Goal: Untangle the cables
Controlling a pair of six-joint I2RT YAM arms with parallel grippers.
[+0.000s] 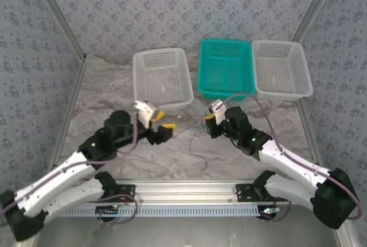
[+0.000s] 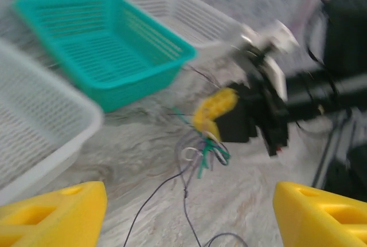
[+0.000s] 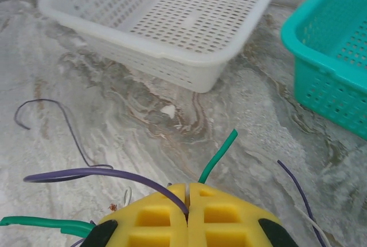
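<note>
A: Grippers first, near to far pls.
B: My left gripper (image 1: 162,120) is spread wide over the surface (image 1: 137,155), w/ nothing btwn its yellow fingers (image 2: 54,212). A thin dark strand lies on the marble under the gap.
A: And the other?
B: My right gripper (image 3: 188,194) is clenched on the cables (image 2: 205,154), pads flush together. Purple & green strands squeeze out at the seam.
A: Where's the bundle?
B: Mid-surface, btwn the two grippers, right at the right gripper's tips. One dark strand trails toward the near edge. Can't tell if the knot touches the marble.
A: Beyond that?
B: Far side, in a row: left white basket (image 1: 162,78), teal basket (image 1: 225,68), right white basket (image 1: 281,68).
</note>
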